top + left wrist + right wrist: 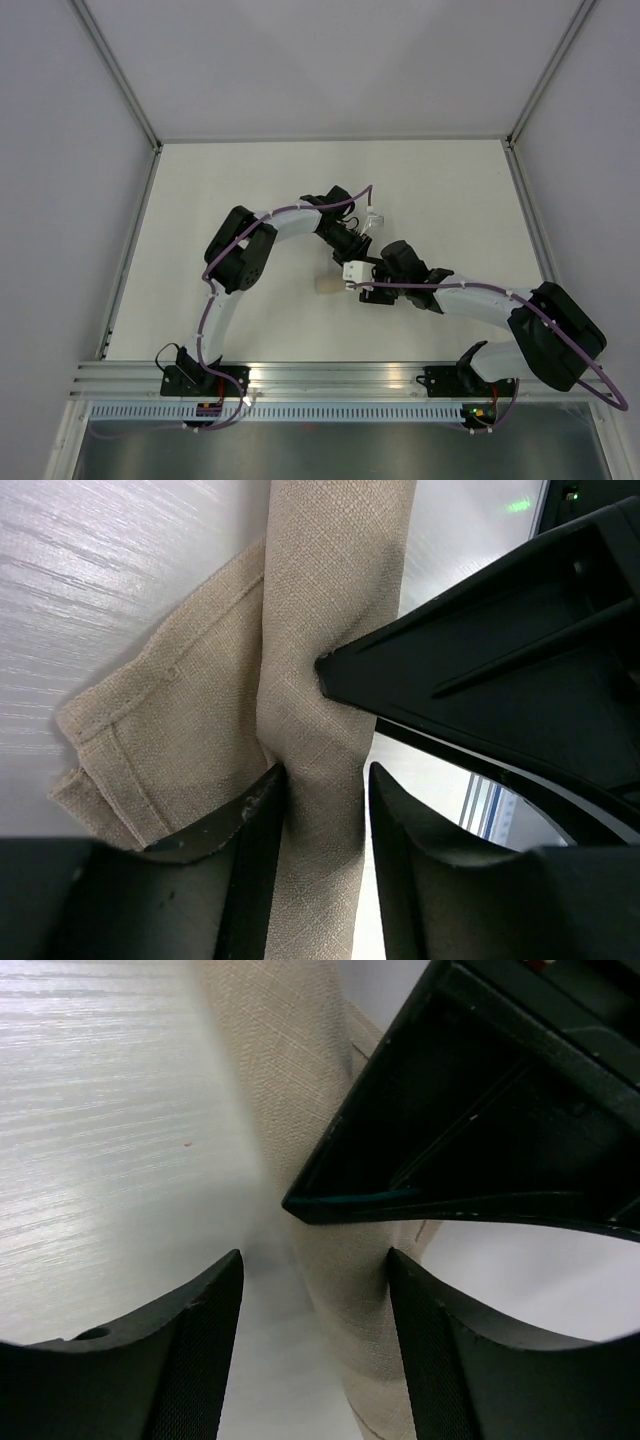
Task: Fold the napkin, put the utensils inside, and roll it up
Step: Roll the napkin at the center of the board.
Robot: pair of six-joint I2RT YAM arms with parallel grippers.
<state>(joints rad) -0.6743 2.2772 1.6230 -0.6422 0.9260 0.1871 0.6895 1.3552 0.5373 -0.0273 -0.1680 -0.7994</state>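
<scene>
The napkin (330,590) is a tan woven cloth rolled into a narrow tube, with a loose hemmed flap (160,740) spread to its left. In the top view only its end (327,285) shows beside the two wrists. My left gripper (327,775) straddles the roll: its left finger (250,830) touches the cloth, and a thin gap shows at the right finger (400,840). My right gripper (315,1260) is open around the same roll (350,1290), which lies against its right finger (425,1330) with a wide gap on the left. No utensils are visible.
Both arms meet over the middle of the white table (200,200), the right gripper's black finger (480,680) touching the roll from the side. A metal rail (330,375) runs along the near edge. Grey walls (60,200) enclose the table.
</scene>
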